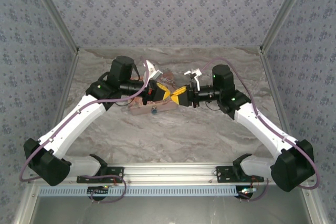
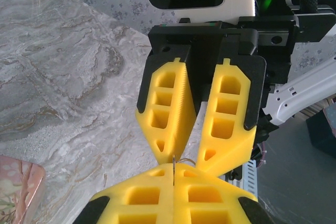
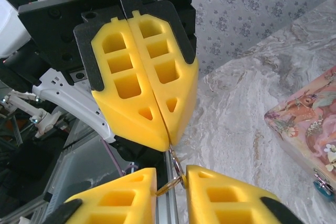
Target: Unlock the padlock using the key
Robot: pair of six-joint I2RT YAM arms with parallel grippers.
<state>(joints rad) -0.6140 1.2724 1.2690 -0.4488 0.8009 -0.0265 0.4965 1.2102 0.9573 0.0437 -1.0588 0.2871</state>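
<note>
**A:** At the left, what has the left pincer (image 3: 167,141) got?

**B:** Its yellow, hollow-celled fingers (image 3: 131,124) are pressed together on the key (image 2: 172,163). The key is a thin sliver of metal poking from the tips, with a wire ring (image 3: 179,168) on it.

**A:** And the right pincer (image 3: 171,176), facing it?

**B:** Its fingers stand a little apart, one on each side of that ring. I cannot tell whether they touch it.

**A:** The padlock (image 3: 324,186)?

**B:** Tiny and blue, with a bit of metal above it. It is too small to make out more. It sits at the edge of the tin (image 3: 307,124), off to the right in the right wrist view and apart from both pincers.

**A:** The tin itself?

**B:** Flat and pink, printed with pictures, with rounded corners. It lies on the grey, veined, marble-look bench (image 3: 241,114).
</note>
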